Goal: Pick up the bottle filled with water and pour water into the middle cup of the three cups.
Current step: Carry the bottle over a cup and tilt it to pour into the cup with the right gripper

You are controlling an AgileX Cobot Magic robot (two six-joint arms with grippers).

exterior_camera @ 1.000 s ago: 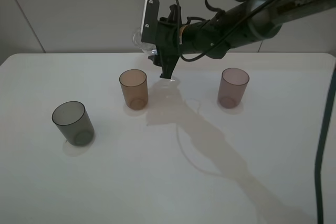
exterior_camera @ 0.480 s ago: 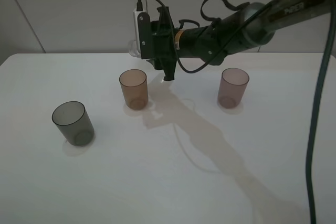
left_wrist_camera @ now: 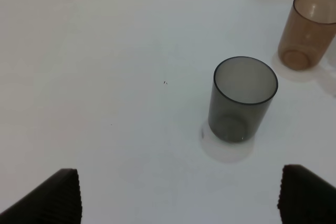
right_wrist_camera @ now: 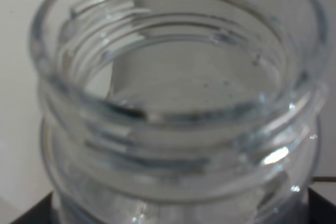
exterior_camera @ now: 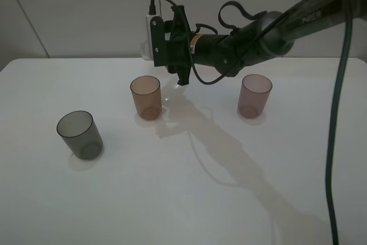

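- High view: the right pincer [exterior_camera: 166, 54] is clamped on the bottle [exterior_camera: 145, 51], held off the desk [exterior_camera: 189, 199] above and just behind the middle cup [exterior_camera: 145, 97]. The grey cup [exterior_camera: 80, 134] stands to that cup's left and nearer the camera, the pink cup [exterior_camera: 254, 96] to its right.
- Left wrist view: the left pincer [left_wrist_camera: 184, 203] is spread wide and empty; the grey cup [left_wrist_camera: 242, 100] stands near the middle cup [left_wrist_camera: 310, 30].
- Right wrist view: the bottle's [right_wrist_camera: 178, 103] threaded open neck fills the frame.
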